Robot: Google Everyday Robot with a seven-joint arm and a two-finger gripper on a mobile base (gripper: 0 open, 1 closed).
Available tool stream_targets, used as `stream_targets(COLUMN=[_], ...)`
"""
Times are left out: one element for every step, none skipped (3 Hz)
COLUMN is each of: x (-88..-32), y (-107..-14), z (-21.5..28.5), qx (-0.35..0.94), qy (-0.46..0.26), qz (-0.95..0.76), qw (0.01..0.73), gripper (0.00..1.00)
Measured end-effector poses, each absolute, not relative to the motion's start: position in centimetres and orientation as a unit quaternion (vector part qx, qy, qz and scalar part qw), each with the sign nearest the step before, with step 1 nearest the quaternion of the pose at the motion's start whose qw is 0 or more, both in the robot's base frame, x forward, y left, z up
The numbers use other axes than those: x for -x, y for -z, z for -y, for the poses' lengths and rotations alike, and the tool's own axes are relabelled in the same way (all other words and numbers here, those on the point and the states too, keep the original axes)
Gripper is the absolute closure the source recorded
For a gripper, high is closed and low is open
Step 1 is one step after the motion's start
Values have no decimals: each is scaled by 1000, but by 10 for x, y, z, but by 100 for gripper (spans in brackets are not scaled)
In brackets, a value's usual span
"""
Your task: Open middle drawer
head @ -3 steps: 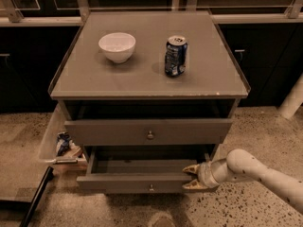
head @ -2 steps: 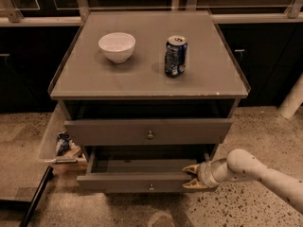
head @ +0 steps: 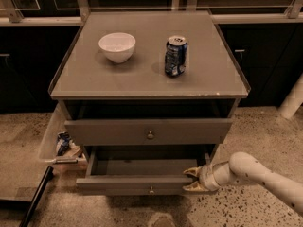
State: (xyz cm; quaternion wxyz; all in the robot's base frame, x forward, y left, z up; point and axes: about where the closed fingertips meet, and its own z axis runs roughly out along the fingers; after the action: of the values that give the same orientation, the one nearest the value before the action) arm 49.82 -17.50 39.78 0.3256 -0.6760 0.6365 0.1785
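Note:
The grey cabinet [head: 142, 74] has two drawers pulled out. The upper one [head: 113, 131] has a taller front with a round knob. Below it, the middle drawer [head: 128, 183] has a low flat front and a small knob [head: 151, 190]. It stands out a good way, and its plain grey inside [head: 142, 167] shows. My gripper [head: 188, 180] is at the right end of this drawer's front. One finger lies over the top edge and one under it, closed on the front panel. The third drawer is out of view.
A white bowl [head: 117, 46] and a blue can [head: 175, 56] stand on the cabinet top. A clear bin with clutter [head: 61, 143] sits on the floor at the left. A white post [head: 292, 100] is at the right. Dark cupboards line the back.

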Motion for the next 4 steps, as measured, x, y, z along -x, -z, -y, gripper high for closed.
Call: stream_targets(x=[-498, -498, -498, -484], y=[-398, -398, -398, -392], z=[175, 175, 175, 180], qx=[676, 676, 676, 676], qy=[-178, -179, -179, -187], qz=[-636, -636, -636, -633], qw=[326, 326, 326, 327], gripper=[85, 61, 38, 15])
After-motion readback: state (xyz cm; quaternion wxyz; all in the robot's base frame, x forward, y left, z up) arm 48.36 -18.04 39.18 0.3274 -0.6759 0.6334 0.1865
